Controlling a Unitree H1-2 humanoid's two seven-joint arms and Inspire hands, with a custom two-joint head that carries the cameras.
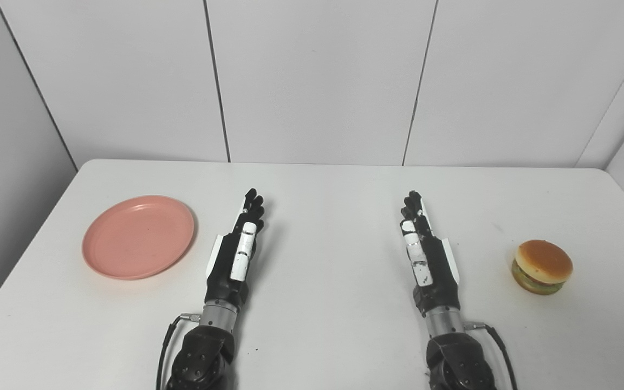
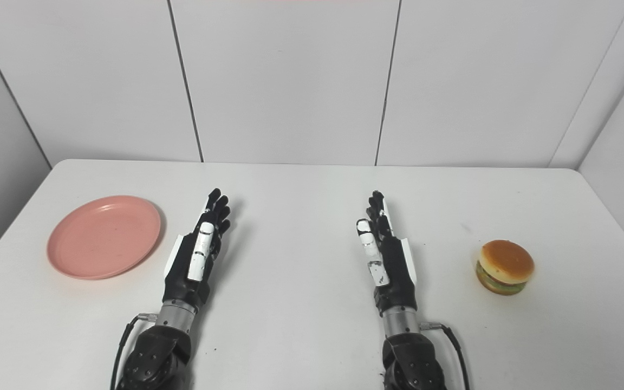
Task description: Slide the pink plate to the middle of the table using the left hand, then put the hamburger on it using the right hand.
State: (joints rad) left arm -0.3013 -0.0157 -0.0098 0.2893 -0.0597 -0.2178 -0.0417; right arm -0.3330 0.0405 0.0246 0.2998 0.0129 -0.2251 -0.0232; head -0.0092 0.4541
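A pink plate (image 1: 138,236) lies empty on the left side of the white table (image 1: 333,216). A hamburger (image 1: 541,266) with a tan bun stands on the table's right side. My left hand (image 1: 240,249) rests edge-on just right of the plate, fingers stretched forward, open and empty, not touching the plate. My right hand (image 1: 423,250) rests the same way at centre right, open and empty, well left of the hamburger. The plate (image 2: 104,236), the hamburger (image 2: 505,267) and both hands (image 2: 198,249) (image 2: 383,252) also show in the right eye view.
White wall panels (image 1: 317,81) stand behind the table's far edge. The table's left edge runs close to the plate. Bare table surface lies between the two hands.
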